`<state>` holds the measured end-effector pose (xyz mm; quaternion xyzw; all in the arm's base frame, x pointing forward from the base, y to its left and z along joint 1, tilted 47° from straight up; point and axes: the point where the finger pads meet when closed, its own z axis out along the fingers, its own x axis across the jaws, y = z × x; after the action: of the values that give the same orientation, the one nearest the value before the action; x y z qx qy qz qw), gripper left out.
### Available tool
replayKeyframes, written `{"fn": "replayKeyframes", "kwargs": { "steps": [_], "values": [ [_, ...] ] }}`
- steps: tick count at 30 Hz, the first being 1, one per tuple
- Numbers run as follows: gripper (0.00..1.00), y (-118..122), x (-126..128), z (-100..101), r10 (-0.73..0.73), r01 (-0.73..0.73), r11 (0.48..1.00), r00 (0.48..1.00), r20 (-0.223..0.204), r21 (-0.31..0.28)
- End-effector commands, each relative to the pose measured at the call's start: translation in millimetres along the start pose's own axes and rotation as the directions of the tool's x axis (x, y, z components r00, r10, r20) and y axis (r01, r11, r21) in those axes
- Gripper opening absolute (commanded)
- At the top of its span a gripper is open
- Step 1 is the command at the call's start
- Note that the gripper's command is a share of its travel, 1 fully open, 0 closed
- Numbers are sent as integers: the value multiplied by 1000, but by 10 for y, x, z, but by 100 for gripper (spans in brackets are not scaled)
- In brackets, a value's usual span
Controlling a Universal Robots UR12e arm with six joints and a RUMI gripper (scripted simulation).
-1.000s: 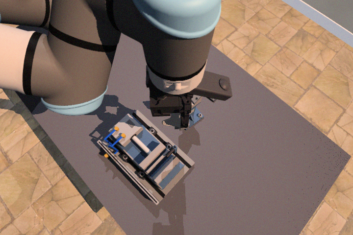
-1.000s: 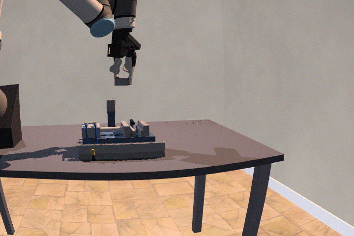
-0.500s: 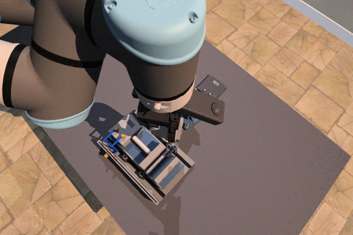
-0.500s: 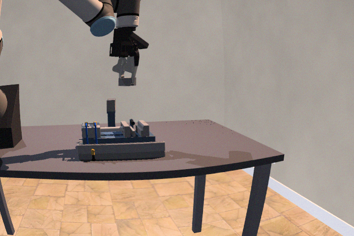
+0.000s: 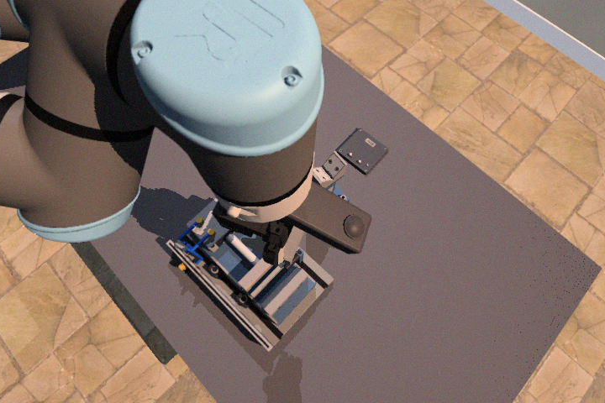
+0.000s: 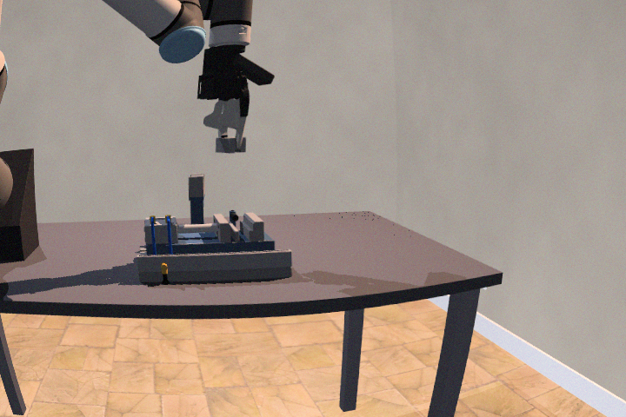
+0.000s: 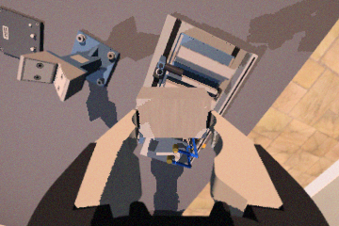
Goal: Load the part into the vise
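Observation:
My gripper (image 6: 233, 139) (image 7: 172, 111) is shut on the part, a grey-beige block (image 6: 223, 146) (image 7: 173, 101), held level high above the vise. No slot shows on its face towards the wrist camera; its underside is hidden. In the top view the arm hides the part. The vise stands open. Its fixed jaw (image 5: 283, 290) (image 6: 254, 227) (image 7: 202, 61) is at the end away from the air cylinder's rod (image 5: 241, 248) (image 6: 196, 227). The work stop (image 5: 294, 259) (image 6: 233, 216) (image 7: 173, 70) is a short dark rod between the jaws.
The V-block (image 5: 334, 166) (image 6: 196, 187) (image 7: 38, 70) stands empty on its blue base beside the vise. The infeed plate (image 5: 360, 149) (image 7: 19, 38) lies beyond it with no part on it. Blue hoses (image 5: 198, 247) (image 6: 169, 235) (image 7: 194, 150) rise at the cylinder end.

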<state>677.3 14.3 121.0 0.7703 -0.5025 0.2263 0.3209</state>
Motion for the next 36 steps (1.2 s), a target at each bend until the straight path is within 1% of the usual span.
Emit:
{"fn": "replayKeyframes", "kwargs": {
  "steps": [1,17,36],
  "values": [
    [0,16,93,-6,53,-53,999,999,-1,0],
    [0,92,389,-4,221,-221,975,975,-3,-1],
    [0,147,569,-3,321,-321,947,947,-5,-1]
  ]
}}
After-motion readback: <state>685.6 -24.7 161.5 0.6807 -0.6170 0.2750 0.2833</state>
